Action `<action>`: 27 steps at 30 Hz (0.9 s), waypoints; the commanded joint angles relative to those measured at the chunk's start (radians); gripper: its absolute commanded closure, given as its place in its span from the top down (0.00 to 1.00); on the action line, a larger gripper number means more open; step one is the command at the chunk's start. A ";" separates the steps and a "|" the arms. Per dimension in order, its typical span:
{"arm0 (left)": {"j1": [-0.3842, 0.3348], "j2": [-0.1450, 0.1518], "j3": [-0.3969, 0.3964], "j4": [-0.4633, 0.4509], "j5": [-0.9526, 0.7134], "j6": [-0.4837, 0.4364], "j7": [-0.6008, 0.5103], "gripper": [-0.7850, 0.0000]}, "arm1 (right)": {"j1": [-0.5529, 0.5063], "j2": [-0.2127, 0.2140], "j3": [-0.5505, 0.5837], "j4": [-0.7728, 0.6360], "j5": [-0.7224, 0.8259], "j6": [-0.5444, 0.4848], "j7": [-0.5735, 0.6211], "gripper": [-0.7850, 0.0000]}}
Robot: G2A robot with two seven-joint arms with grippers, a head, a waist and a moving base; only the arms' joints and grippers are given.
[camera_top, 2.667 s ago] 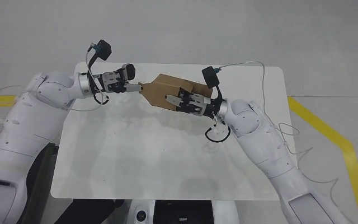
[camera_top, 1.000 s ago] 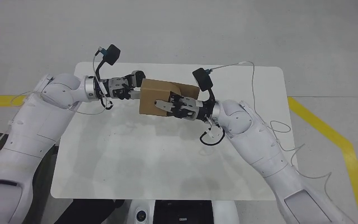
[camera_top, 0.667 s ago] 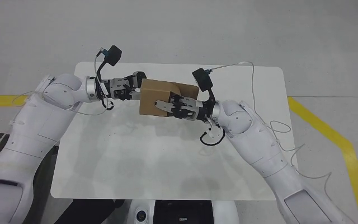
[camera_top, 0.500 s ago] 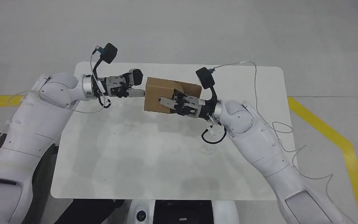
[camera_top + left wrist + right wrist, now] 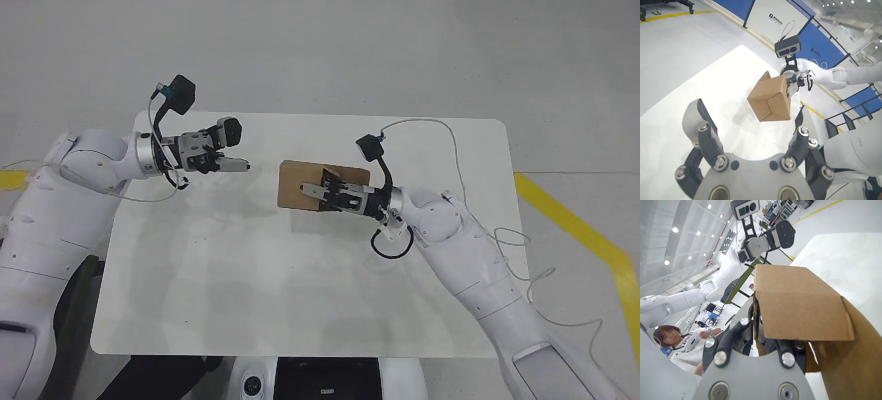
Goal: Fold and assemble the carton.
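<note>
A pale grey floor (image 5: 400, 50) surrounds a white table (image 5: 250, 280) with rounded corners, which takes up the middle of the top view. A yellow floor line (image 5: 575, 225) runs diagonally at the right edge of that frame. The left wrist view shows the room behind, with blue wall panels (image 5: 821, 43) in black frames at the upper right. In the right wrist view, rows of round ceiling lamps (image 5: 675, 229) shine at the upper left. The tabletop is plain and matte. A thin white cable (image 5: 440, 120) arcs over its upper right corner from the camera on the right arm. The carton (image 5: 298, 185), of brown cardboard, sits just above the centre of the top view. It is held clear of the table, and in the left wrist view a soft shadow lies on the white surface under it. The right gripper (image 5: 318, 188) comes in from the right of the frame and is clamped on the carton's side wall, with one finger outside the cardboard and the other inside. The end of the carton that faces the left arm is closed, with folded seams crossing it, and a loose flap hangs at the gripped end. The left gripper (image 5: 240, 165) is in the upper left of the top view, well apart from the carton. Its fingers are spread wide with nothing between them and point toward the closed end.
</note>
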 commanded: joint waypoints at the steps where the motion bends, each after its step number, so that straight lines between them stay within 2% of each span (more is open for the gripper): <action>1: 0.011 0.002 -0.013 -0.019 0.044 0.001 0.024 1.00 | 0.002 0.001 -0.006 0.015 0.007 0.023 0.039 0.00; 7: 0.057 0.013 -0.057 -0.096 0.182 0.001 0.109 1.00 | -0.011 -0.002 -0.024 0.040 0.010 0.064 0.045 0.00; 9: 0.074 0.017 -0.070 -0.120 0.224 0.001 0.138 1.00 | -0.013 -0.005 -0.031 0.044 0.005 0.073 0.034 0.24; 10: 0.082 0.019 -0.076 -0.129 0.243 0.001 0.152 1.00 | -0.013 -0.006 -0.033 0.047 0.002 0.078 0.028 0.44; 11: 0.089 0.022 -0.081 -0.136 0.258 0.001 0.164 1.00 | -0.012 -0.007 -0.035 0.051 -0.005 0.084 0.021 0.76; 12: 0.095 0.024 -0.085 -0.143 0.273 0.001 0.176 1.00 | -0.011 -0.009 -0.037 0.056 -0.013 0.090 0.012 1.00; 20: 0.122 0.036 -0.098 -0.172 0.367 0.001 0.252 1.00 | -0.009 -0.017 -0.039 0.068 -0.062 0.108 -0.074 1.00; 27: 0.138 0.045 -0.094 -0.188 0.453 0.001 0.326 1.00 | 0.002 -0.002 -0.024 0.037 -0.179 0.074 -0.008 1.00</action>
